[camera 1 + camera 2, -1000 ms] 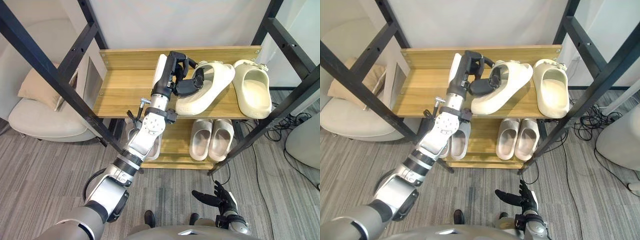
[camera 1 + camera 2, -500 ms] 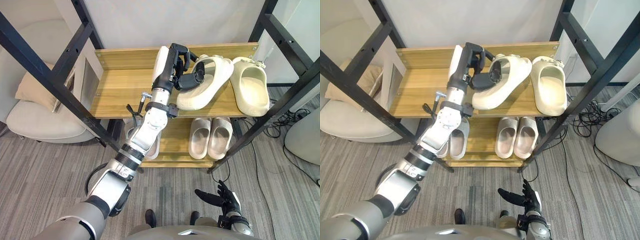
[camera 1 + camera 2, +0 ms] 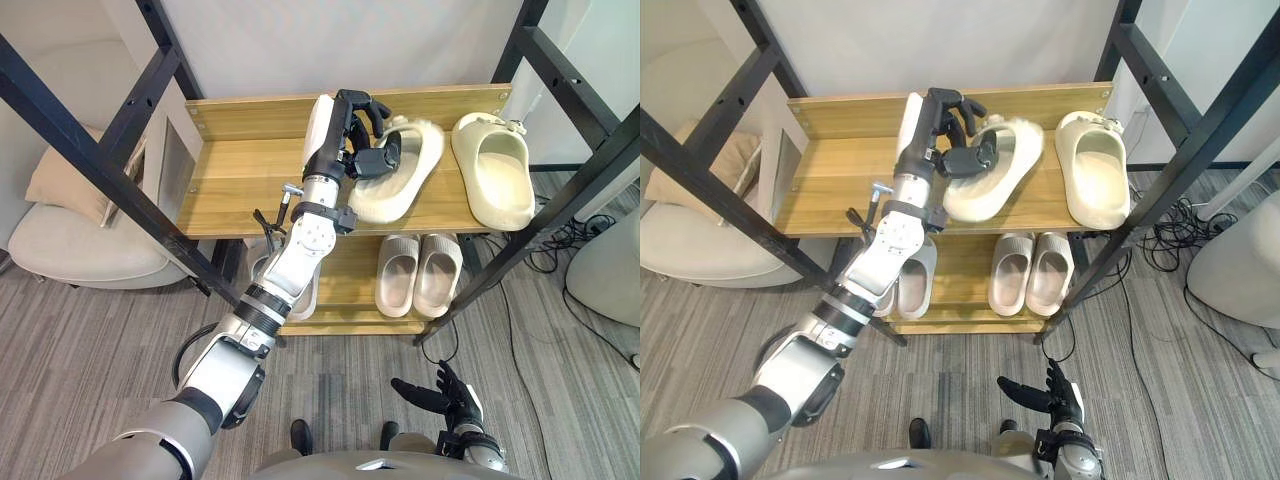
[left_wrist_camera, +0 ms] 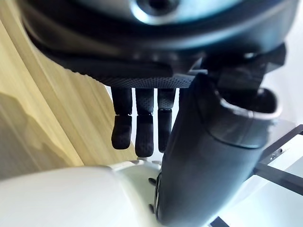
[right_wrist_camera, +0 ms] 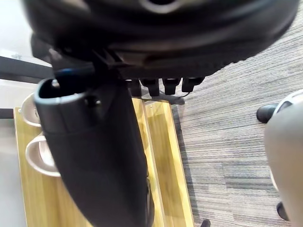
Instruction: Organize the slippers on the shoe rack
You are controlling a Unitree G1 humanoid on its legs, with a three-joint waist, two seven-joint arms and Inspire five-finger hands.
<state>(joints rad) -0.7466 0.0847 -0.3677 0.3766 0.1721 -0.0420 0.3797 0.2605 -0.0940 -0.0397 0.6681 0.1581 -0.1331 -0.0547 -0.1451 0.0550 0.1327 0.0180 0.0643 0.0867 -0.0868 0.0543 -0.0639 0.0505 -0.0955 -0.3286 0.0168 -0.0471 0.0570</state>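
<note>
Right hand [image 3: 441, 396] hangs low in front of the rack [image 3: 240, 172], fingers spread and holding nothing. Left arm stretches up to the rack's top shelf, where the left hand [image 3: 345, 133] pinches the slipper [image 3: 408, 178] by its strap, thumb inside, with the mate [image 3: 492, 172] just beside. The left wrist view adds the fingers [image 4: 137, 128] curled over the slipper's cream upper.

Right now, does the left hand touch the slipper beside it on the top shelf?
Touching. The left eye view shows the left hand pinching the slipper by its strap, thumb inside, fingers curled over it.
</note>
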